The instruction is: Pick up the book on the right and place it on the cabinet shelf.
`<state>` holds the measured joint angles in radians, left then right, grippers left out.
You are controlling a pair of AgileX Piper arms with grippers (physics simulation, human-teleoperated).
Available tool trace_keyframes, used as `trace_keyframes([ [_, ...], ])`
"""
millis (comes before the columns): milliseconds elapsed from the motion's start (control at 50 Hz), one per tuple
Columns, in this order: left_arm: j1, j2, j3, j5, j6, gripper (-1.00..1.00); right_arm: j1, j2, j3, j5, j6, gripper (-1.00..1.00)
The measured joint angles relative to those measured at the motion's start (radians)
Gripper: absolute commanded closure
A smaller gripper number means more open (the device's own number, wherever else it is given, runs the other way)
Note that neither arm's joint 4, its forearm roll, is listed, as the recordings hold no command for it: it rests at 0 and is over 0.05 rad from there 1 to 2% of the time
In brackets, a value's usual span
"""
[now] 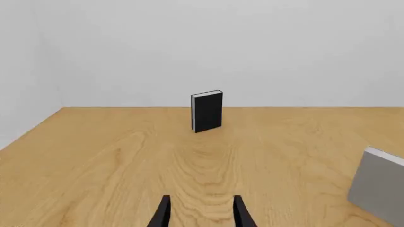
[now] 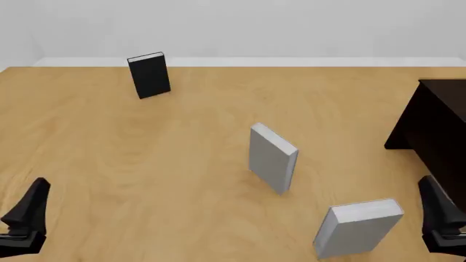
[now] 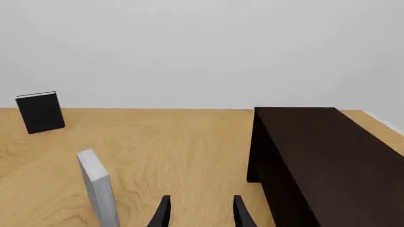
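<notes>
grey book [image 2: 357, 227] on the right stands upright near the bench's [image 2: 182, 164] near right corner, just left of the right fingers [image 2: 439, 218], its long axis vertical. right arm is far nearer; both fingers sets are spread and empty, the left fingers [image 2: 28, 215] sitting by the near left corner.

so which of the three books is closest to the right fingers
The grey book at the front right, beside the right fingers; the other grey book and the black book stand farther off.
</notes>
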<state>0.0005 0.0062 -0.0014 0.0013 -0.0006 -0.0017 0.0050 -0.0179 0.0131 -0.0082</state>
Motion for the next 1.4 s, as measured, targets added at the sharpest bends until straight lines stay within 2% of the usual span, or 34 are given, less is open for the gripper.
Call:
trace_keyframes([
  [220,0.002,0.002,-0.001,-0.004,0.008,-1.0,0.045,0.049,-0.142,0.087,-0.082,-1.0],
  [520,-0.005,0.001,-0.002,-0.005,0.025,-1.0,0.16,0.213,-0.429,0.255,-0.286,-1.0],
  [860,-0.015,0.007,-0.003,-0.007,0.029,-1.0,0.283,0.44,-0.756,0.512,-0.523,-1.0],
  [1060,-0.027,0.007,-0.002,-0.006,0.029,-1.0,0.332,0.56,-0.937,0.664,-0.637,-1.0],
  [1400,-0.058,0.001,-0.001,0.011,0.036,-1.0,0.379,0.723,-1.155,0.904,-0.808,-1.0],
])
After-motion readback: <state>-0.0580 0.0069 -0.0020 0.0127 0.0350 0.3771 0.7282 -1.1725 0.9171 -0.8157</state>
